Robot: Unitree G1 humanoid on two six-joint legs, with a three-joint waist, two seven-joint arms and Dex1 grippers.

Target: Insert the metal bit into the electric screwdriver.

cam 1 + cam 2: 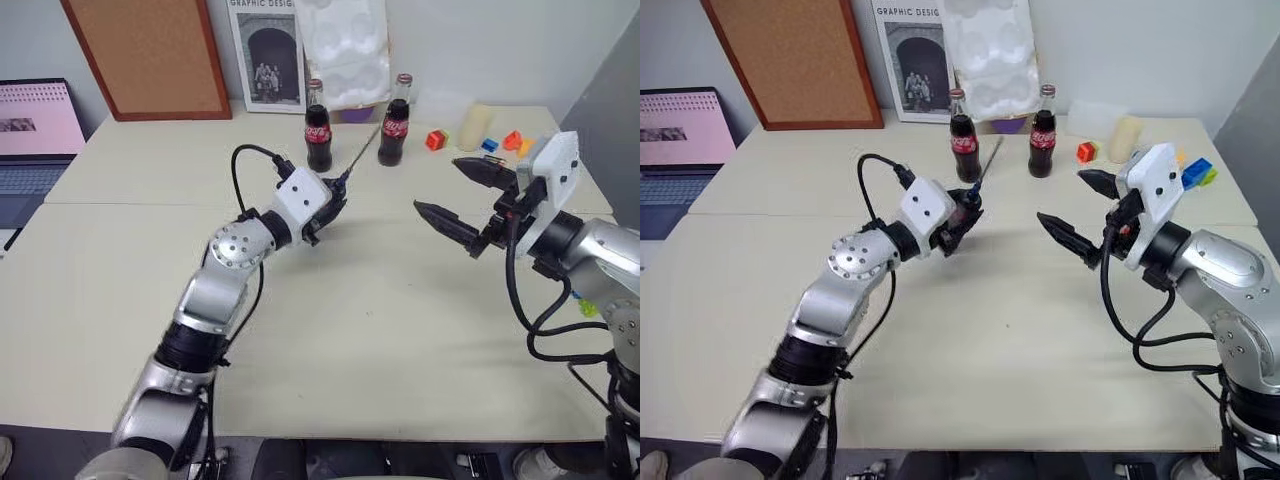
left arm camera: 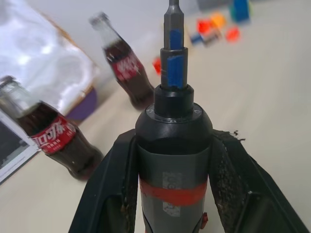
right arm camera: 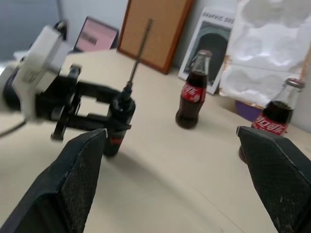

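My left gripper [image 1: 328, 212] is shut on the electric screwdriver [image 2: 173, 145], a black barrel with a red band, held over the middle of the table. The black fingers [image 2: 104, 189] clamp its sides. The metal bit [image 1: 362, 152] sits in the screwdriver's nose and sticks out as a thin grey rod, slanting up toward the bottles. In the right wrist view the screwdriver [image 3: 119, 121] and the bit [image 3: 138, 48] stand apart from my right gripper [image 1: 437, 185]. That gripper is open and holds nothing, off to the right of the tool.
Two cola bottles [image 1: 318, 125] [image 1: 393, 120] stand just behind the bit. Coloured blocks [image 1: 436, 140] and a beige cylinder [image 1: 475, 125] lie at the back right. A laptop [image 1: 30, 140] sits at the far left, with a corkboard [image 1: 150, 55] and a poster [image 1: 265, 50] against the wall.
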